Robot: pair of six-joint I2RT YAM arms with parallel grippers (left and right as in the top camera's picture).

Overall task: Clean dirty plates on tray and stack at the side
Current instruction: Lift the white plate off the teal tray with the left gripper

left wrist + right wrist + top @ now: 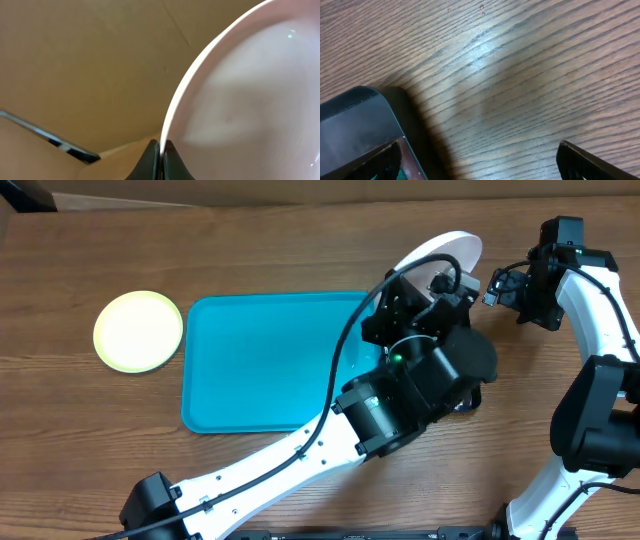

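Note:
My left gripper (162, 152) is shut on the rim of the white plate (250, 100) and holds it tilted up in the air. In the overhead view the white plate (445, 252) stands past the far right corner of the turquoise tray (260, 360), above my left gripper (425, 285). The tray has no plate on it. The yellow-green plate (138, 330) lies flat on the table left of the tray. My right gripper (498, 286) is open and empty, just right of the white plate; its fingers (480, 165) hang over bare wood. The mint plate is hidden.
A glossy black tray (355, 115) sits by my right gripper's left finger; in the overhead view it (470, 402) is mostly hidden under my left arm. My left arm crosses the tray's near right corner. A cardboard wall (90, 65) stands behind the table.

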